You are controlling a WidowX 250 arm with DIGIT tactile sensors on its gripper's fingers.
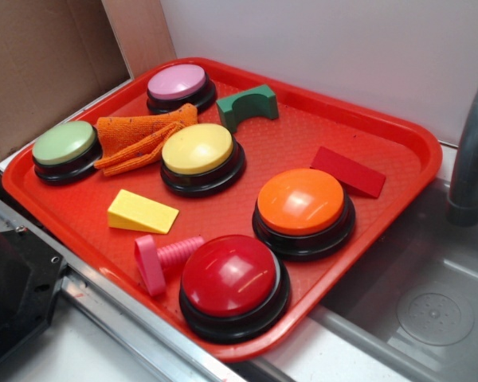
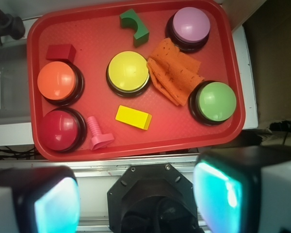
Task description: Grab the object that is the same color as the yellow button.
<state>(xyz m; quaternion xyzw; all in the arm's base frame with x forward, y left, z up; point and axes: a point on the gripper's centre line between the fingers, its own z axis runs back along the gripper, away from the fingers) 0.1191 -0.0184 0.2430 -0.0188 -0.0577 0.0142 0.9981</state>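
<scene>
Gripper [image 2: 136, 199] hangs high above the near edge of the red tray [image 2: 34, 87], its two pads wide apart and empty in the wrist view; it does not appear in the exterior view. Five domed buttons sit on the tray, one of each colour: the yellow button [image 2: 128, 72] near the centre, an orange button [image 2: 56, 80] at its 9 o'clock, a dark red button [image 2: 60, 128] at 8 o'clock, a green button [image 2: 216, 101] at 4 o'clock, a pink button [image 2: 191, 24] at 1 o'clock. One yellow wedge block [image 2: 133, 117] lies flat at 6 o'clock of the yellow button, near it but apart, untouched. One red wedge block [image 2: 61, 51] rests just beside the orange button at its 12 o'clock; one green arch block [image 2: 135, 26] lies at 12 o'clock of the yellow button; one pink toy bolt [image 2: 98, 134] lies just beside the dark red button; one crumpled orange cloth [image 2: 173, 70] fills the space between the yellow, pink and green buttons.
</scene>
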